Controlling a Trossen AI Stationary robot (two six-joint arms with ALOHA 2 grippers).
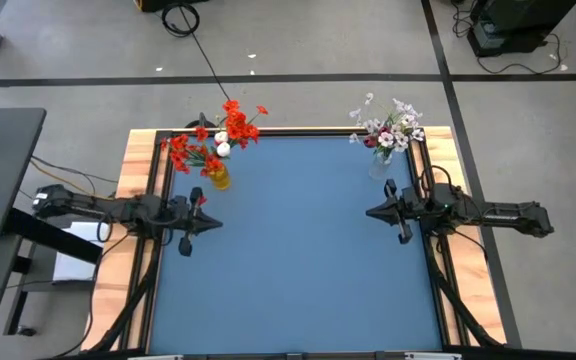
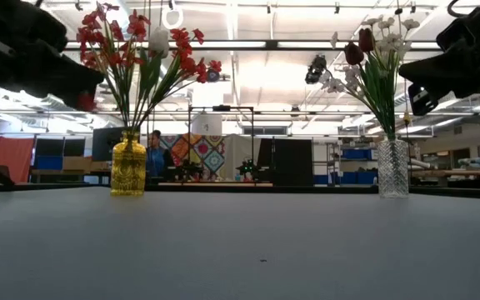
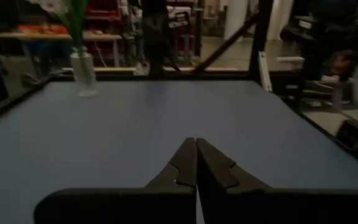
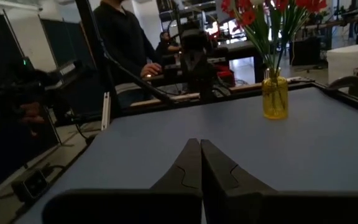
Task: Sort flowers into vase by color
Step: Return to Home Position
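Red and orange-red flowers stand with their stems in a yellow glass vase at the table's far left; two white blooms are among them. White and pale pink flowers, with two dark red ones, stand in a clear glass vase at the far right. My left gripper hovers shut at the left edge, pointing level across the table, holding nothing. My right gripper hovers shut at the right edge, pointing level toward the left, holding nothing.
The blue table top lies bare between the two arms. A wooden rim and black frame border it. Beyond the far edge a person stands by a bench.
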